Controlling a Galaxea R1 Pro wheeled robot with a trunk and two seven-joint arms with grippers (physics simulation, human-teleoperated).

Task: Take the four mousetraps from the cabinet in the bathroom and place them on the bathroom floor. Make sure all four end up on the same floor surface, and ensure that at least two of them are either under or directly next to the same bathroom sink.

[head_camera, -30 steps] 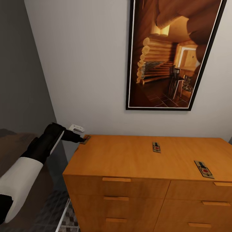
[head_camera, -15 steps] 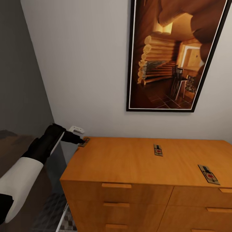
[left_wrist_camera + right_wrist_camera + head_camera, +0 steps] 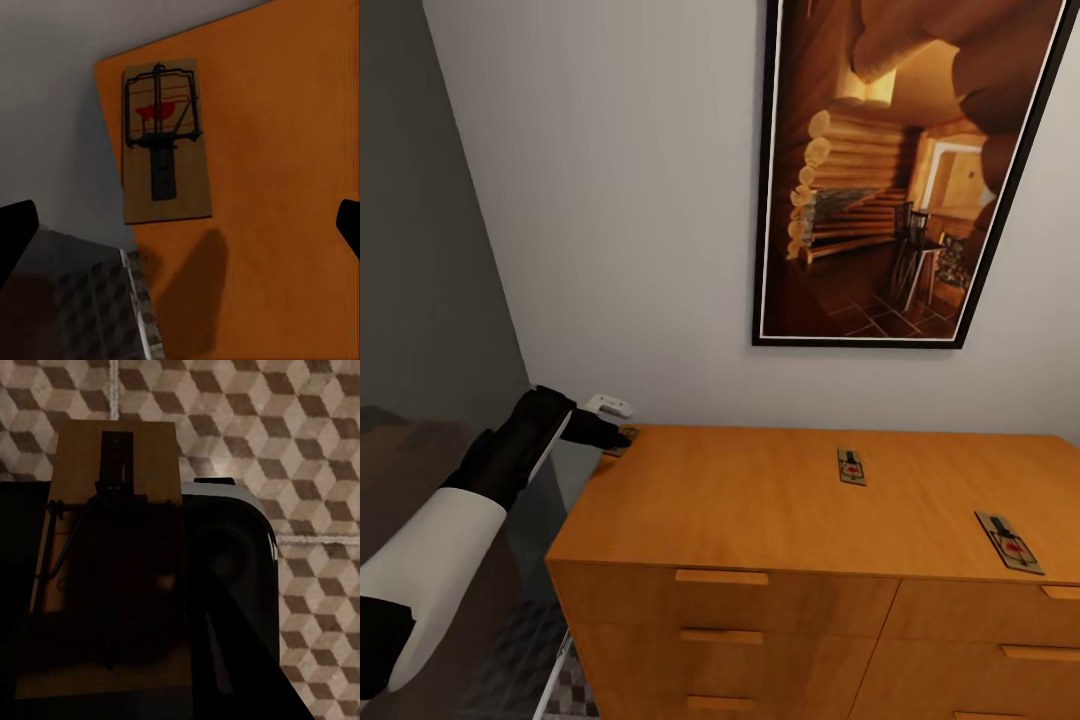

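So the left tool [image 3: 622,437] has crept a bit further in over the back-left corner of the cabinet [image 3: 760,500] compared with a second ago. It's now right above the corner mousetrap [image 3: 165,142], at mid-left of the head view. In the left wrist view the fingers sit wide apart at the frame edges with the trap between and ahead of them, so that tool is released, nothing grasped yet. That trap lies flat, hanging close to the cabinet's edge.

Two more traps haven't budged: the middle mousetrap [image 3: 851,467] in the centre-right of the head view, and the right-hand mousetrap [image 3: 1010,543] toward the lower right, both flat on the cabinet top.

The right wrist view shows the fourth mousetrap [image 3: 112,555] up close and in shadow against the right tool, with the bathroom floor [image 3: 300,420] tiles behind it. Looks clenched on it to me, though it's dark enough that I can't tell for sure.

My read: one trap is in hand, the left arm is lining up for the corner one, and none are on the floor yet.
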